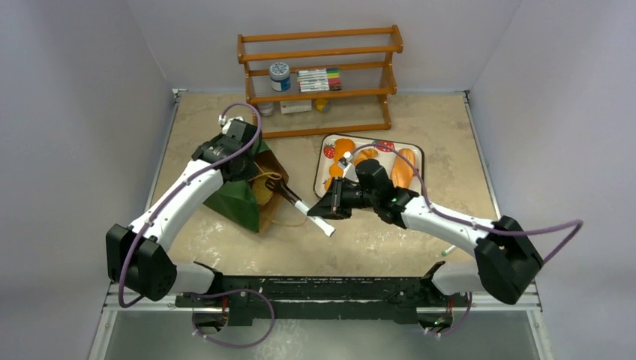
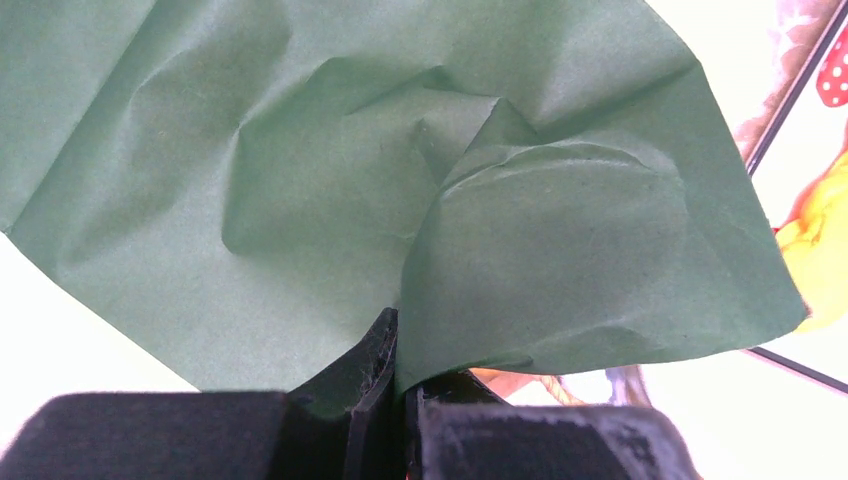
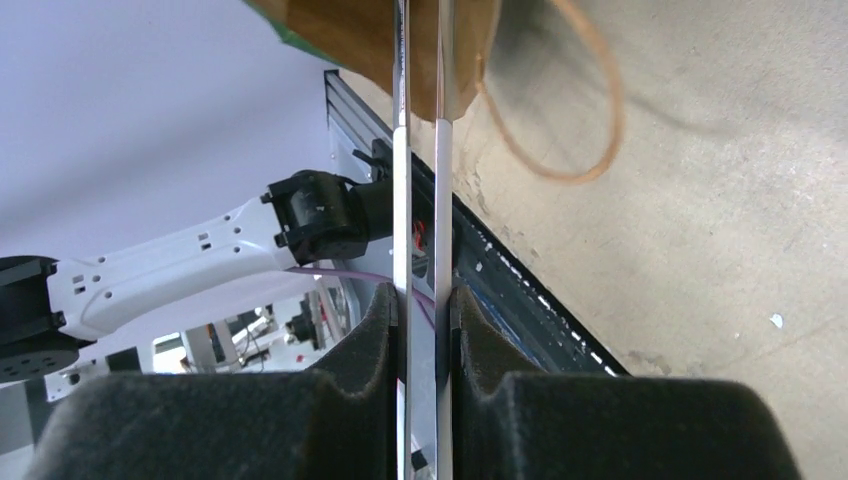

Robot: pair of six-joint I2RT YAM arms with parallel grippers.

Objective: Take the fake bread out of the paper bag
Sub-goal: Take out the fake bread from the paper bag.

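black foam pads [image 3: 365, 350] of the right gripper [image 3: 425, 330] sit closest, clamped on a pair of slim white tongs [image 3: 401, 200] whose two flat blades run up side by side into the brown kraft mouth of the dark green paper bag [image 3: 350, 30]. a thin tan string handle [image 3: 545, 177] loops loose over the beige table [image 3: 720, 250] just beside the blades. the left gripper [image 2: 400, 390] is closed tight on a crumpled fold of the bag's green wall, holding it up at the far side.

several orange and golden toy breads [image 1: 403, 166] already lie on the white strawberry-printed tray [image 1: 418, 156], right of the bag. a golden piece remains inside.

to do this step well, i'd judge the left grip should hold the mouth wide and steady while the tongs go deeper along the bag's floor. the blades look nearly shut, so they likely need to ease apart before closing round a piece. draw out slowly and level, clear of the string handle, so nothing snags or slips.
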